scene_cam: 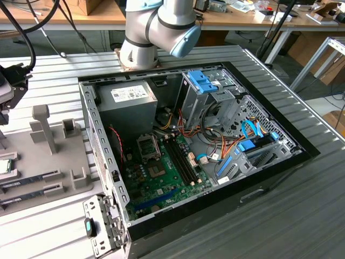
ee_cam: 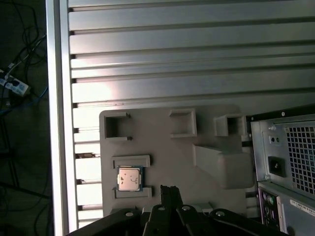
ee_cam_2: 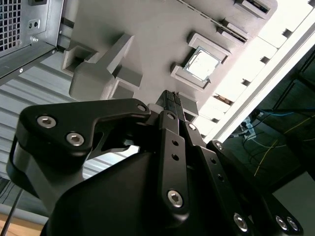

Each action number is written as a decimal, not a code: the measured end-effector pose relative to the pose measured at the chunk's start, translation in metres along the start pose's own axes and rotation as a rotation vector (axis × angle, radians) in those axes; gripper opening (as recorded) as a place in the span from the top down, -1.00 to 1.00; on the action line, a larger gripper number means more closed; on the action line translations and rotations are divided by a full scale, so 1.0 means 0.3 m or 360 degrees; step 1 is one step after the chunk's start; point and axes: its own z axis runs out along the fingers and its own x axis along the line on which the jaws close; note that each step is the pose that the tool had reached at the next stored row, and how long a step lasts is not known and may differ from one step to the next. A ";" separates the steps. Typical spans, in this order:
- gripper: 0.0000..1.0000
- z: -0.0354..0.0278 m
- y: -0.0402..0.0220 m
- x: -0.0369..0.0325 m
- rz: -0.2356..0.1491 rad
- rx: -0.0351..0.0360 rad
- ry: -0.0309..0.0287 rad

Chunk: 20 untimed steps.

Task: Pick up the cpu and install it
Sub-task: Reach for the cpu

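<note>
Now — cpu in tray pocket (gripper closed, near)

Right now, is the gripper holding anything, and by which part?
Nothing that shows: the cpu lies in its pocket on the grey tray, apart from the gripper.

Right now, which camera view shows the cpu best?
The first wrist view: the cpu lies whole and is seen from straight above, in its holder on the grey tray. The second wrist view shows it at a slant. At the exterior view's left edge it is partly cut off.
</note>
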 end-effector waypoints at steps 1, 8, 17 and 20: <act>0.79 0.000 0.000 0.001 0.0000 0.0000 -0.00001; 0.79 0.000 -0.001 0.010 0.0000 0.0000 -0.00001; 0.79 -0.001 -0.002 0.023 0.0000 0.0000 -0.00001; 0.79 -0.001 -0.002 0.026 0.0000 0.0000 -0.00001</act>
